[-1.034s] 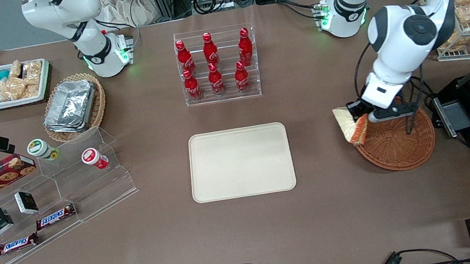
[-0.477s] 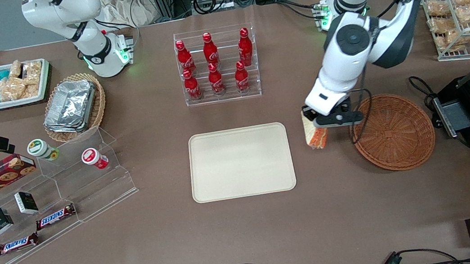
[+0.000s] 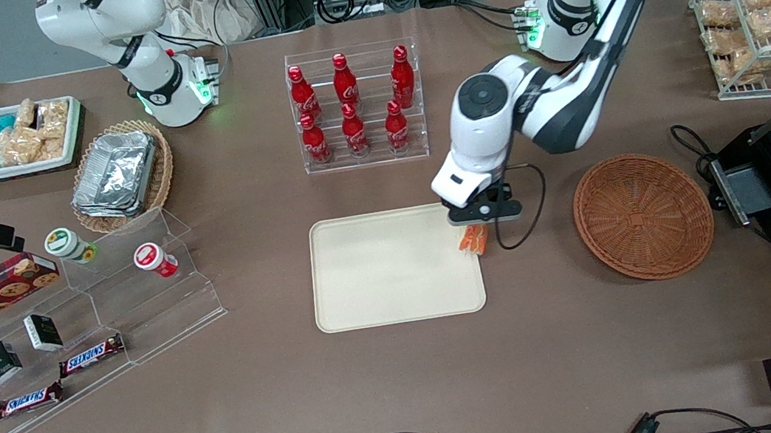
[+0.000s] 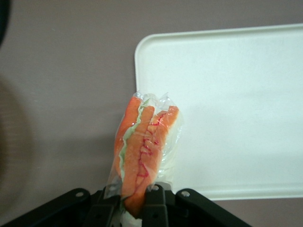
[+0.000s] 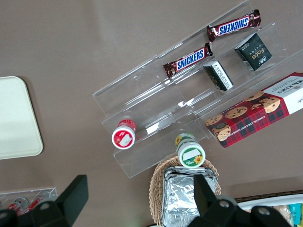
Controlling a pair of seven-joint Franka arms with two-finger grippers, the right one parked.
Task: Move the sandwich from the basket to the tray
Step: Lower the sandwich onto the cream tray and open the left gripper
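Carrying step, close to the end. Gripper up in the air over the edge of the tray, the edge nearest the basket. Fingers pinching the sandwich at its bread end, with the orange and green filling hanging down. Clear wrap all around it. Not touching the tray, not lying on anything.

Sandwich half over the tray rim and half over the brown bench, going by the wrist view. Basket well apart from the gripper, toward the working arm's end of the bench, with nothing seen in it. Tray bare, nothing on it. Rack of red bottles farther from the front camera than the tray, out of the way.

Next, probably: slide a little more over the flat part of the tray, away from the rim. Then go down slowly till the filling end meets the tray. Then spread the fingers and lift straight up.

Watch out: soft bread, slippery wrap. Let go too near the rim and maybe a tip over onto the bench. Let go too high and maybe a bounce or a roll.
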